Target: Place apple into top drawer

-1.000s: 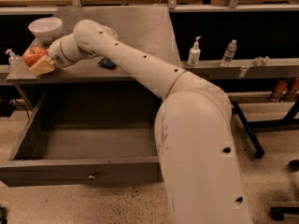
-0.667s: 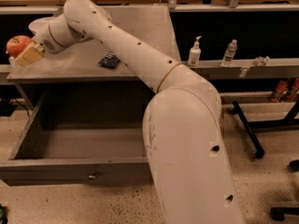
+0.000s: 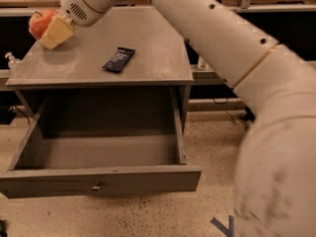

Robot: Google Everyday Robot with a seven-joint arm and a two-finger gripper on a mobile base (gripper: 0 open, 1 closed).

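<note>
Holding the small round red-orange apple [image 3: 37, 22] clamped in the cream two-finger gripper [image 3: 49, 31], up at ten o'clock over the far-left corner of the flat grey tabletop [image 3: 148, 38]. Calling, most likely, for a carry toward five o'clock and downward into the wide, shallow grey top drawer [image 3: 106, 152], standing open below, past the dark rectangular snack bar [image 3: 118, 59].

Warm overhead light; top drawer [image 3: 98, 179] shadowed inside, gripper [image 3: 45, 29] (upper left, clasping apple [image 3: 37, 21]) lit.
</note>
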